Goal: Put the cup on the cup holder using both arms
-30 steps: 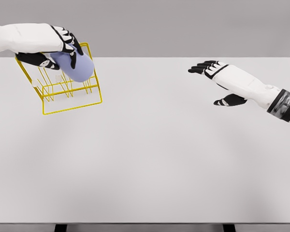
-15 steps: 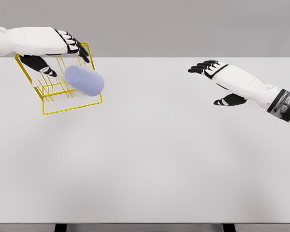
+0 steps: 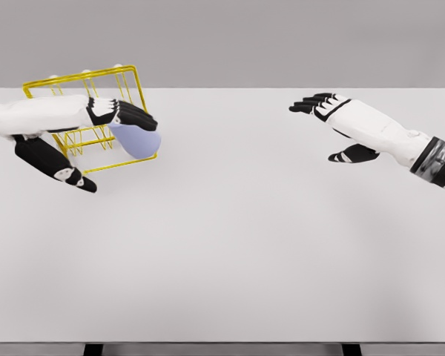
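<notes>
A pale blue cup (image 3: pixel 137 140) lies on its side in the yellow wire cup holder (image 3: pixel 122 81) at the table's far left. My left hand (image 3: pixel 96 144) hovers in front of the holder with its fingers spread, its fingertips (image 3: pixel 137 116) over the cup's top and the thumb low near the table; it holds nothing. My right hand (image 3: pixel 320 104) floats open above the table's far right, well away from the cup and holder.
The white table (image 3: pixel 230 245) stretches wide between the two arms and toward me. The holder stands near the far left corner, close to the table's back edge.
My left hand let go of the cup, drew back toward me and lowered. The cup slid down onto its side at the holder's front right. The right arm stayed still.
</notes>
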You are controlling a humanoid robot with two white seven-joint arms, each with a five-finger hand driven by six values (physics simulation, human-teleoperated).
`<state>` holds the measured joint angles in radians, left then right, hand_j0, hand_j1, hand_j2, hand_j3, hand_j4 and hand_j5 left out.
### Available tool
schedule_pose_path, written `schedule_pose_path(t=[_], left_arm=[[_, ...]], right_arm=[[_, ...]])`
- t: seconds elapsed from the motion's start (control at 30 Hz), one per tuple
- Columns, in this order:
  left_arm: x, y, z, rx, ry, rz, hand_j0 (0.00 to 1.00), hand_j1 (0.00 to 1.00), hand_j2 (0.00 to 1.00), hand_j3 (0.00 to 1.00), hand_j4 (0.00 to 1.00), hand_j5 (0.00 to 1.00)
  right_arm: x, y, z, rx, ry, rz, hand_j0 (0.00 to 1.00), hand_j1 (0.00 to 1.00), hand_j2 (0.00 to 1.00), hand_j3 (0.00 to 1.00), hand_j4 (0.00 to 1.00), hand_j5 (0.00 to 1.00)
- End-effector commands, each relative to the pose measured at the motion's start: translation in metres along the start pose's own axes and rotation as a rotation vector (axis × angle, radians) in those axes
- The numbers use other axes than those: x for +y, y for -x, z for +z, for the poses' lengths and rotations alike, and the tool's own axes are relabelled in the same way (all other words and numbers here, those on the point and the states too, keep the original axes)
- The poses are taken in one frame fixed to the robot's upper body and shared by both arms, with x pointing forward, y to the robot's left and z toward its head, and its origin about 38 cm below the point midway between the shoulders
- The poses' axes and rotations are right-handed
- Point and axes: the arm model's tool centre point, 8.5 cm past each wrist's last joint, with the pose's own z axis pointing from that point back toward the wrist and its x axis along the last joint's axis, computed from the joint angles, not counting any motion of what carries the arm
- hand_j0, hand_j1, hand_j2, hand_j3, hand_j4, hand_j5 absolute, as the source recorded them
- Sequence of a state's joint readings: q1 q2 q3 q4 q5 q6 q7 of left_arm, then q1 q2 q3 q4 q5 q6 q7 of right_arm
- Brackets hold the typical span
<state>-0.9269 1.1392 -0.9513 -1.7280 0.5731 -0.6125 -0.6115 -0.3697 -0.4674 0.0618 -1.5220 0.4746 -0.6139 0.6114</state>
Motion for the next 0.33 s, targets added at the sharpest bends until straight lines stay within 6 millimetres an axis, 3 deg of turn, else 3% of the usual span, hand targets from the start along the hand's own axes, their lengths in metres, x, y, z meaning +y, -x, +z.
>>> schedule_pose_path(t=[0.0,0.1,0.2,0.3], left_arm=[[0.008,-0.015,-0.001,-0.106,-0.091,0.122,1.0,1.0,1.0,1.0,1.0,1.0],[-0.016,-0.003,-0.001,-0.107,-0.095,0.213,1.0,1.0,1.0,1.0,1.0,1.0],[-0.056,0.012,-0.003,-0.088,-0.068,0.305,1.0,1.0,1.0,1.0,1.0,1.0],[-0.075,0.019,-0.002,-0.072,-0.055,0.35,1.0,1.0,1.0,1.0,1.0,1.0]], right_arm=[[-0.001,0.0,0.001,0.0,0.004,-0.004,1.0,1.0,1.0,1.0,1.0,1.0],[0.0,0.0,0.001,0.0,0.003,-0.005,1.0,1.0,1.0,1.0,1.0,1.0],[0.0,0.001,0.001,0.002,0.004,-0.006,1.0,1.0,1.0,1.0,1.0,1.0],[-0.001,0.002,0.002,0.005,0.003,-0.006,1.0,1.0,1.0,1.0,1.0,1.0]])
